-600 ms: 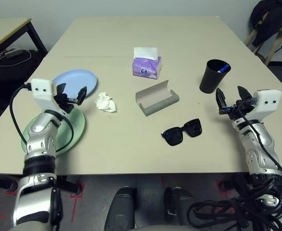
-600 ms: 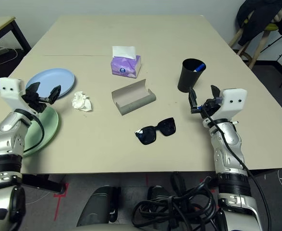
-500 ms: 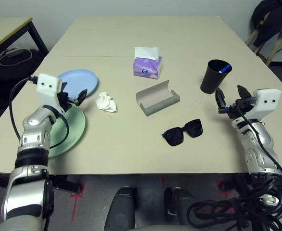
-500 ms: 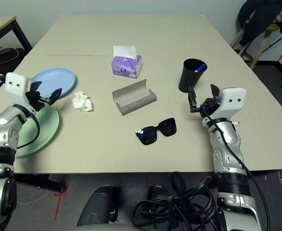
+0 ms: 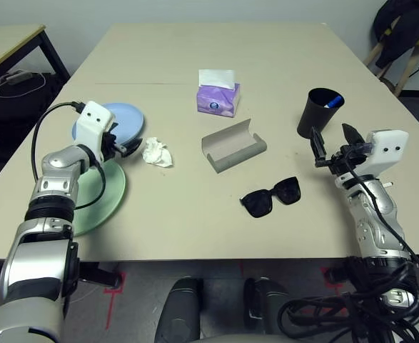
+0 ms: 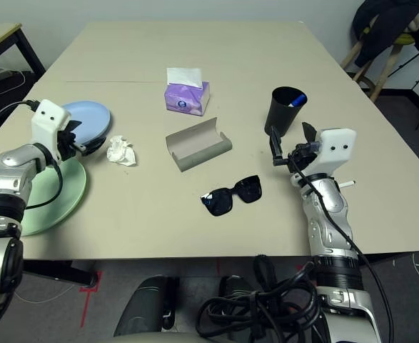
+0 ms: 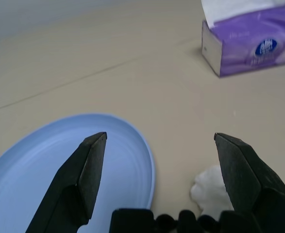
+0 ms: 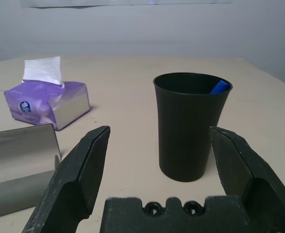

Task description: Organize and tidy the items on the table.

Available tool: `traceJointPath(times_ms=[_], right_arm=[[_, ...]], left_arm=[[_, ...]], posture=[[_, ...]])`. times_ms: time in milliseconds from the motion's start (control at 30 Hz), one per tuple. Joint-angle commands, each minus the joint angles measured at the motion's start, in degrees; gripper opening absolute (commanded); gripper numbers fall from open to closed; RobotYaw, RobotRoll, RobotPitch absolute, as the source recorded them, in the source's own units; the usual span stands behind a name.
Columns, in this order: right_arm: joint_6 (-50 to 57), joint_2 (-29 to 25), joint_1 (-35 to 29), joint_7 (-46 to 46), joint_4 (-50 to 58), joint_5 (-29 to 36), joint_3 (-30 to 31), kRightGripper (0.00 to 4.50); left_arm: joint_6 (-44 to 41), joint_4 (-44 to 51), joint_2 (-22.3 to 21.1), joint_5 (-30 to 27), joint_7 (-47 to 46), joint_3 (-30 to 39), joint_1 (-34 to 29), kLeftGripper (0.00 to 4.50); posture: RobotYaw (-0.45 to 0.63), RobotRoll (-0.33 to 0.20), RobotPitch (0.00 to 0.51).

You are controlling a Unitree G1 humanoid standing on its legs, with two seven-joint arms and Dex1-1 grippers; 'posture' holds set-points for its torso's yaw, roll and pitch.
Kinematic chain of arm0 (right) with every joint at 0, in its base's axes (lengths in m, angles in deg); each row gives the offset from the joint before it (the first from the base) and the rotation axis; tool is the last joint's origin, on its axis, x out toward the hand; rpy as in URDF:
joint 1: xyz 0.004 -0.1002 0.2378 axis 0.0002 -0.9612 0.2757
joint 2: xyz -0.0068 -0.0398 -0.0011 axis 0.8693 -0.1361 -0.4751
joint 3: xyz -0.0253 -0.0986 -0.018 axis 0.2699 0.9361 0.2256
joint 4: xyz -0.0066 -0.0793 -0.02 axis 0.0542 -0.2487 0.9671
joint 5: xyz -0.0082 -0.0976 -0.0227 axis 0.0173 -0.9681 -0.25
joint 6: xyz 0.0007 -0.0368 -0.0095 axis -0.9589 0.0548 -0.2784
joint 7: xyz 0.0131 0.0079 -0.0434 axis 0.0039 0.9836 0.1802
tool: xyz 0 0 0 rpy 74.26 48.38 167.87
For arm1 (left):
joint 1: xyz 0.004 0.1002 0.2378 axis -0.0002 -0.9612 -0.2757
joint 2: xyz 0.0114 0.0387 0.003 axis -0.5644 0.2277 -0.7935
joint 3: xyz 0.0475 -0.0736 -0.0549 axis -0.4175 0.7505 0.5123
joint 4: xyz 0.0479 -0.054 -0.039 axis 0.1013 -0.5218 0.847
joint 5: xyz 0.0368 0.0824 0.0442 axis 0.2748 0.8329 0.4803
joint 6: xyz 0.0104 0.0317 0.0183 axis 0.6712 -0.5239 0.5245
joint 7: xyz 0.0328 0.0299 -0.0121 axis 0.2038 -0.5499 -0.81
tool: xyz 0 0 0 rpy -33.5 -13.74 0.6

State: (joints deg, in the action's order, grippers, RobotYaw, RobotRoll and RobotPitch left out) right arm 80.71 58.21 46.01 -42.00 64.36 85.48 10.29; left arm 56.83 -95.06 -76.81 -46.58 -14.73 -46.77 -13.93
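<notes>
Left hand (image 7: 154,138): wide open, empty, above the surface (image 5: 195,214) by the plates. Right hand (image 8: 159,131): likewise, near the cup (image 8: 186,131). Tissue (image 5: 156,153): one, crumpled, beside the blue plate (image 5: 127,123); probably light, soft, best pinched mid-crumple.

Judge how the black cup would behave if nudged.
The black cup would probably tip fairly easily, being tall and narrower at its base. It looks stiff, with smooth, straight walls. The blue-ended pen inside would likely shift, since it leans loosely.

Sunglasses (image 5: 270,197) before glasses case (image 5: 233,146), tissue pack (image 5: 218,98) behind, cup (image 5: 319,113) right, plates (image 5: 101,196) left.
</notes>
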Motion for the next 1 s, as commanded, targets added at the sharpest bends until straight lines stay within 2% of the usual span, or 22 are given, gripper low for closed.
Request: traceJointPath(times_ms=[33, 167, 400, 667, 1000], right_arm=[[-0.9, 0.4, -0.4, -0.7, 0.2, -0.2, -0.8, 4.49], [-2.7, -0.4, -0.4, -2.6, -1.8, -1.0, -2.5, 4.49], [-4.3, -2.9, 1.8, -2.3, -6.4, -1.0, -4.4, 4.49], [-4.8, -3.8, 2.9, -1.1, -8.8, -0.8, -4.3, 4.49], [0.1, -3.8, 2.6, 2.6, -7.3, 1.2, -4.0, 4.49]], left_arm=[[1.8, 6.8, 3.2, -4.1, -4.4, 4.3, -4.5, 4.50], [3.6, 13.5, 6.5, -7.0, -10.5, 8.9, -9.6, 4.50], [4.9, 20.5, 8.9, -8.5, -15.4, 12.0, -17.1, 4.50], [3.5, 22.1, 9.3, -9.0, -16.7, 11.6, -18.8, 4.50], [-0.1, 25.1, 9.3, -10.2, -16.1, 11.4, -19.9, 4.50]], posture=[[0.08, 0.000, 0.074], [0.09, 0.000, 0.077], [0.10, 0.000, 0.082], [0.10, 0.000, 0.079], [0.11, 0.000, 0.079]])
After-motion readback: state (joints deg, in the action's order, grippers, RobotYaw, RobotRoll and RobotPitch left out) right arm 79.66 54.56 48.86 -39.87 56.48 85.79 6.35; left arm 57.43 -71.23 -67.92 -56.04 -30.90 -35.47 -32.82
